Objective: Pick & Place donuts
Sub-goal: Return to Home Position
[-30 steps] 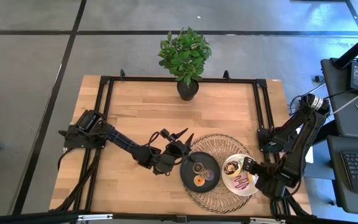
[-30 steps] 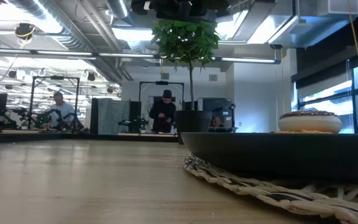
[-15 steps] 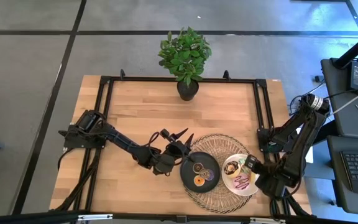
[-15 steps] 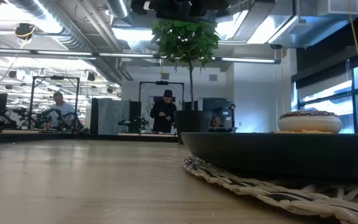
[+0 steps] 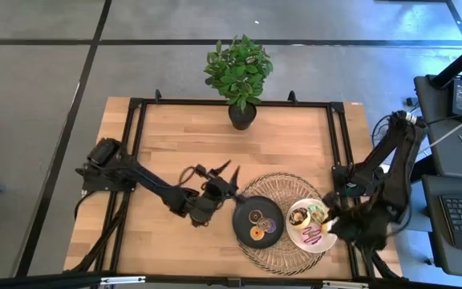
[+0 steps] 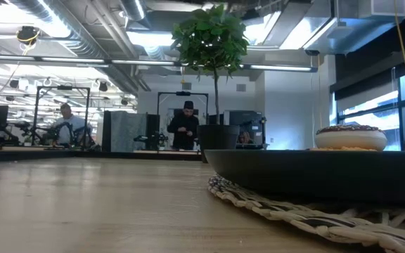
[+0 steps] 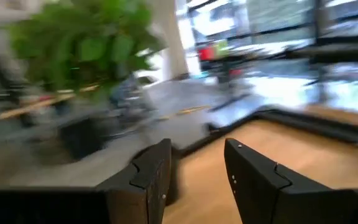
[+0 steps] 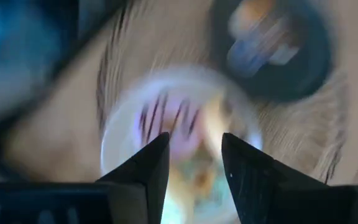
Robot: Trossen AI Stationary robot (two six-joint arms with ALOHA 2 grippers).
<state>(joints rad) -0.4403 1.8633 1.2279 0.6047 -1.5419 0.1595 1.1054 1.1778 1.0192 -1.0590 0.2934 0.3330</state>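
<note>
Wood table (image 5: 183,136), potted plant (image 5: 239,68) at its far edge, open lab behind (two people well back in the low view, nowhere near the arms).

Mini donuts (image 5: 257,234) sit in the black plate (image 5: 239,218); orange, purple and brown are readable, the fourth I can't confirm. Larger donuts (image 5: 311,235) are crowded on the white plate (image 5: 291,233). In the low view a chocolate-topped donut (image 6: 350,137) rides above the black plate's rim, but it sits on the white plate behind. Sort rule reads as size: small to black, big to white.

The plates sit just beside each other on the woven mat (image 5: 279,183), at the near edge and right of centre. Black is on the left arm's side and white on the right arm's, so each arm likely serves its own plate without crossing.

Left gripper (image 5: 217,171) hangs over bare table just beside the black plate. Its wrist view looks toward the plant, fingers (image 7: 148,180) spread with nothing between.

Right gripper (image 5: 330,221) is over the white plate's outer edge, wrist view looking down at it. Fingers (image 8: 148,168) are spread and empty.

No donut loose on the table and both grippers empty, so placing looks done. What's left is homing. Main risk is the right arm clipping the crowded white plate as it lifts.
</note>
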